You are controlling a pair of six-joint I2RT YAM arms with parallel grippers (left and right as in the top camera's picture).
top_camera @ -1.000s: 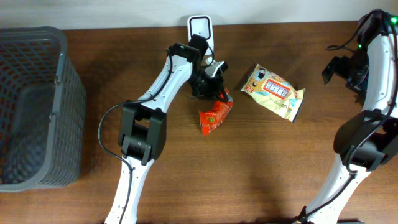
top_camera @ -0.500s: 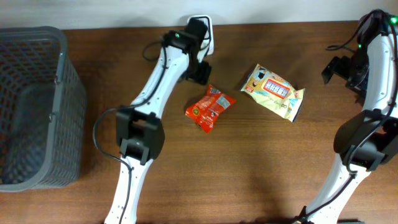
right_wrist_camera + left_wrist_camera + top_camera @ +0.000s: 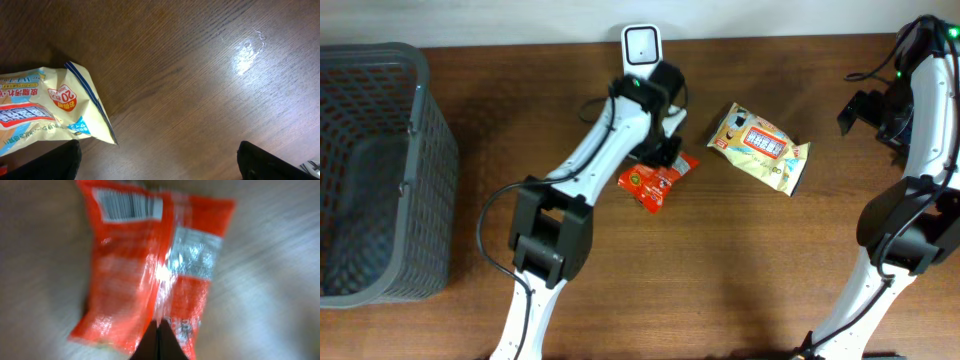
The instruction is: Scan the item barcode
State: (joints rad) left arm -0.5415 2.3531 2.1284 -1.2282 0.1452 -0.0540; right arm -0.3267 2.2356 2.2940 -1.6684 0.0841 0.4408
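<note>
At the centre of the overhead view, a red packet (image 3: 655, 182) is seen lying on the surface (image 3: 720, 270), below the scanner (image 3: 642, 44), which stands at the top edge. The two are apart. The left hand (image 3: 666, 150) is held over the packet's upper right end.

From the left wrist the picture is blurred, yet the packet fills most of it. Its barcode (image 3: 131, 205) is turned toward the camera at the upper left, and a silvery panel is seen at the right. At the bottom centre the fingers (image 3: 150, 344) are pressed together, with no gap between them, and their tips meet over the packet's lower edge. Whether any film is caught between them cannot be told.

A yellow packet (image 3: 760, 146) is found right of the red one, lying flat and tilted, the two apart. Its corner appears at the left of the right wrist view.

The right hand (image 3: 160, 165) is kept at the far right of the overhead view, away from both packets. Its fingers are spread wide, one at each lower corner of its own view, with bare wood between them.

A grey basket (image 3: 380, 60) is set at the left edge.
</note>
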